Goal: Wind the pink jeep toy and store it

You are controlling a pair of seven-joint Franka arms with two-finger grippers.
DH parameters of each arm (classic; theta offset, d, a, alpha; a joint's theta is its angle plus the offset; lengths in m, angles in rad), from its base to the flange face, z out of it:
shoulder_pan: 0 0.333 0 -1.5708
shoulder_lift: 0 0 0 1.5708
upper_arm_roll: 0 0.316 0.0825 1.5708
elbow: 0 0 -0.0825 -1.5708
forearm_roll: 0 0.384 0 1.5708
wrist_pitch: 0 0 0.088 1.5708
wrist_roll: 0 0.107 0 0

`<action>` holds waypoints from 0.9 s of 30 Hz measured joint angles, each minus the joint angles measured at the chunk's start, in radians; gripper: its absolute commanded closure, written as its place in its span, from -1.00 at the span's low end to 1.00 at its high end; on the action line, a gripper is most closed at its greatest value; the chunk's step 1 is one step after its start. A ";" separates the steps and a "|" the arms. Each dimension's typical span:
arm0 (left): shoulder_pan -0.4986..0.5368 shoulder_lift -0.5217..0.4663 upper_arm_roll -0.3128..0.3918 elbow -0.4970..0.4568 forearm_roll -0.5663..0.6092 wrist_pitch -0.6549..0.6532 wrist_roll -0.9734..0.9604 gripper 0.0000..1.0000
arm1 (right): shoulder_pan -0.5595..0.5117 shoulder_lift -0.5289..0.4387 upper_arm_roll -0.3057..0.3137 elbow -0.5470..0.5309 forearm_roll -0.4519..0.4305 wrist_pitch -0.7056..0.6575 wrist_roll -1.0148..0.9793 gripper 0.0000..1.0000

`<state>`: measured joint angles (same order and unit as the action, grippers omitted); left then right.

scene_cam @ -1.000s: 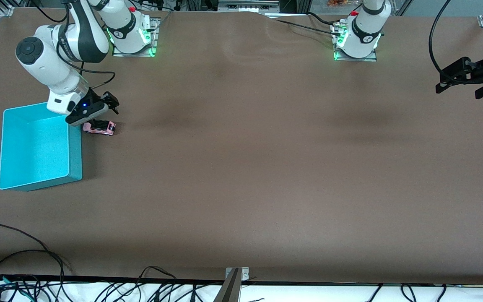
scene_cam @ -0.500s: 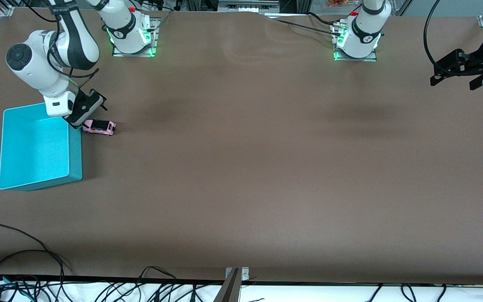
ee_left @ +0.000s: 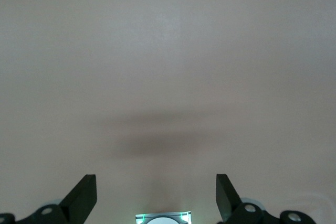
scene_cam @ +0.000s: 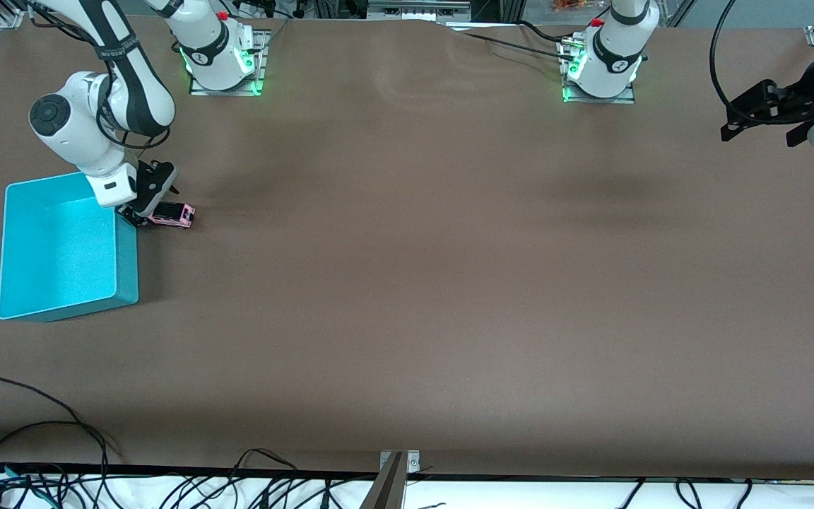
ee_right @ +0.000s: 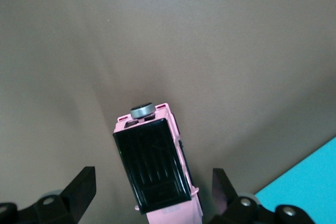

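Observation:
The pink jeep toy stands on the brown table beside the teal bin, toward the right arm's end. In the right wrist view the jeep shows its black roof and a spare wheel at one end. My right gripper is open and low over the jeep's bin-side end, its fingers wide on either side and not touching it. My left gripper is open and empty, up over the table's edge at the left arm's end.
The teal bin's wall stands right beside the jeep and the right gripper; the bin's corner shows in the right wrist view. Cables lie along the table edge nearest the front camera. The left arm's base shows in the left wrist view.
My right gripper has turned and come down from beside the bin's corner to straddle the jeep's bin-side end. The left gripper has drifted slightly. The jeep has not moved.

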<state>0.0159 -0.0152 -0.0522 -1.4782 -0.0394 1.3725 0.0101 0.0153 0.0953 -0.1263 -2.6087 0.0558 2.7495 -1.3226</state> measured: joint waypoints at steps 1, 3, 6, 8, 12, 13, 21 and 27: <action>0.000 0.000 0.000 -0.001 0.000 0.000 0.000 -1.00 | 0.000 0.002 0.000 0.000 0.000 0.004 -0.006 -0.90; 0.000 0.002 0.000 -0.006 0.000 0.000 0.000 -1.00 | 0.000 0.009 0.000 0.000 0.000 0.017 -0.024 -0.88; 0.001 0.007 0.001 -0.011 0.000 0.001 -0.001 -1.00 | 0.000 0.024 0.000 -0.001 0.000 0.039 -0.047 -0.86; 0.001 0.012 0.002 -0.012 0.000 0.002 -0.001 -1.00 | 0.000 0.037 0.000 -0.001 0.000 0.057 -0.056 -0.81; 0.009 0.019 0.006 -0.011 0.000 0.008 -0.002 -1.00 | 0.000 0.064 0.001 -0.001 0.000 0.082 -0.064 -0.37; 0.012 0.020 0.007 -0.011 0.000 0.009 -0.002 -1.00 | 0.000 0.068 0.002 -0.001 0.000 0.086 -0.065 -0.17; 0.041 0.049 0.016 -0.010 0.000 0.019 -0.002 -1.00 | 0.001 0.072 0.006 0.000 0.000 0.093 -0.065 0.48; 0.050 0.058 0.027 -0.004 0.000 0.023 -0.002 -1.00 | 0.001 0.050 0.008 0.005 0.000 0.074 -0.065 0.63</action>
<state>0.0658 0.0425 -0.0253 -1.4820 -0.0393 1.3957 0.0084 0.0162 0.1453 -0.1187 -2.6039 0.0558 2.8236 -1.3878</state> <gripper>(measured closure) 0.000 0.476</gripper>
